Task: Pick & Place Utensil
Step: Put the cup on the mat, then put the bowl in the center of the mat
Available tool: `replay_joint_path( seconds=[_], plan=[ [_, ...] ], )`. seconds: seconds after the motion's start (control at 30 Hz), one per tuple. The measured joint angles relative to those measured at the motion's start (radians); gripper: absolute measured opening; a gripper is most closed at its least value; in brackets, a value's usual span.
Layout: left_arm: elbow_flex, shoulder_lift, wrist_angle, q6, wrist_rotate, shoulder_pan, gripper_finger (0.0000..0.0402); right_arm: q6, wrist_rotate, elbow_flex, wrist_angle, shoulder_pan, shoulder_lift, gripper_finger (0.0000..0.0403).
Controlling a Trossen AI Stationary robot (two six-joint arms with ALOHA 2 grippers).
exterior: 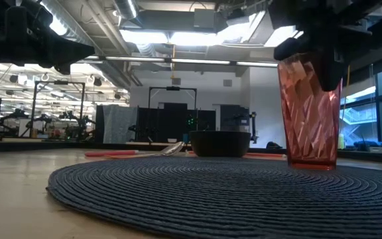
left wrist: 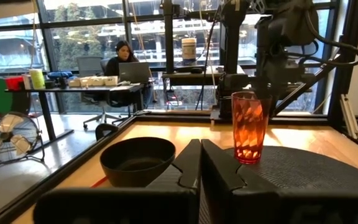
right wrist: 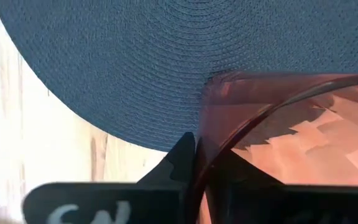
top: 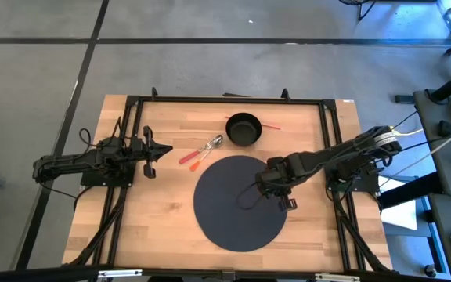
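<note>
A spoon [top: 212, 145] and a second utensil with red handles [top: 189, 159] lie flat on the wooden table, left of the black bowl [top: 243, 129]. My left gripper [top: 152, 152] is shut and hovers left of them, touching nothing. My right gripper [top: 279, 190] is over the right part of the round dark placemat [top: 225, 215], shut on a red faceted cup [exterior: 308, 113]. The cup stands upright on the mat and is hidden under the gripper in the high view. My right gripper comes from above, pointing down, and pinches the cup's wall at its rim [right wrist: 205, 127]. One finger [right wrist: 180, 157] is outside the cup and the other shows through the wall inside it. The cup is upright with its base [exterior: 308, 165] on the placemat.
The bowl [left wrist: 137, 160] sits near the table's far edge with a thin red stick [top: 271, 125] beside it. A black frame rail [top: 225, 99] runs around the table. Bare wood lies between the left gripper and the mat. A person sits at a desk [left wrist: 124, 59] in the room beyond.
</note>
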Motion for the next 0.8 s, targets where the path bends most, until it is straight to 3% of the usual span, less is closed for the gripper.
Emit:
replay_joint_path(
  seconds=[0.2, 0.47, 0.8],
  plan=[
    [0.000, 0.000, 0.000, -0.018, 0.000, 0.000, 0.0004, -0.009, 0.004, 0.045, -0.017, 0.000, 0.011, 0.0056],
    [0.000, 0.000, 0.000, -0.016, 0.000, 0.000, 0.0004, -0.033, 0.058, 0.133, -0.053, 0.000, 0.006, 0.0139],
    [0.000, 0.000, 0.000, -0.002, 0.000, 0.000, 0.0004, -0.016, 0.061, 0.356, -0.339, 0.000, 0.006, 0.0211]
  ],
)
